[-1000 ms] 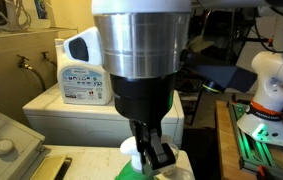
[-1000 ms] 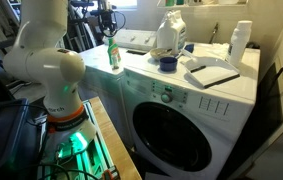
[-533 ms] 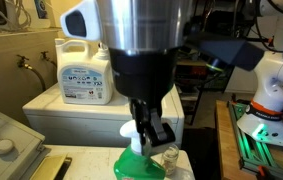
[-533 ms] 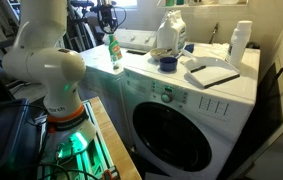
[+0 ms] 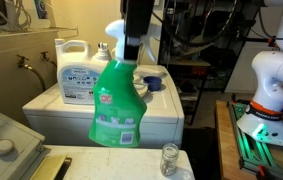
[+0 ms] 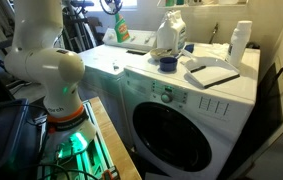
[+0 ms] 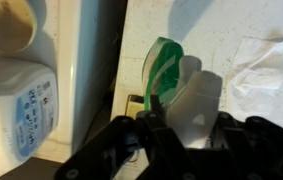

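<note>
End effector [image 7: 186,118] — clamped on white head [image 7: 196,95] of green spray bottle [image 5: 116,100] | bottle aloft

Spray bottle [image 5: 115,100] in the gripper [image 7: 184,115]: translucent green body, white trigger head, pale printed label. Gripper: black. Jug [image 5: 81,70] beyond the gripper: white, with a blue-and-white label. Cap [image 5: 151,83] beside the gripper: dark blue. Washer top [image 5: 51,108] below the gripper: off-white.

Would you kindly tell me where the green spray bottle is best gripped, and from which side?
Grip the green spray bottle at its narrow neck under the white trigger head, coming from above. The body is wide, the neck fits between the fingers, and the head should stop slipping. The gripper holds it near there now.
</note>
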`<control>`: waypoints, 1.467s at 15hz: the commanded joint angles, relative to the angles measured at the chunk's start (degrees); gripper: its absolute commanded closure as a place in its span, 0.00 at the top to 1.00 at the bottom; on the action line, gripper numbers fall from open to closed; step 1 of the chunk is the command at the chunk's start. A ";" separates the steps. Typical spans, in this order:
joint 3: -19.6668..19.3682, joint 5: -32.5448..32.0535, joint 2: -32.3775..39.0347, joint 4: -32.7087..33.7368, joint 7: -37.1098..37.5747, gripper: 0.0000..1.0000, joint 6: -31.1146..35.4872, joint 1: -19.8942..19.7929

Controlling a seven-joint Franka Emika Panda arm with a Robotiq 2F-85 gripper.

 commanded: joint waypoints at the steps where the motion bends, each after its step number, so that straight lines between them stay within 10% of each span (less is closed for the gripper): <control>1: -1.95 -0.07 -4.71 3.74 2.83 0.12 -7.42 -1.63; 5: -2.88 0.65 -5.44 3.78 3.44 0.12 -7.02 -2.99; 6: -3.06 0.76 -6.15 3.75 3.30 0.37 -7.03 -3.56; 11: -2.93 0.72 -4.08 3.53 3.30 0.37 -6.99 -2.85; 12: -2.91 0.72 -3.93 3.53 3.30 0.12 -6.99 -2.84; 18: -6.24 2.42 -14.64 -4.24 9.32 0.12 -15.28 -7.02; 22: -9.11 4.71 -24.51 -15.49 15.43 0.12 -9.58 -10.40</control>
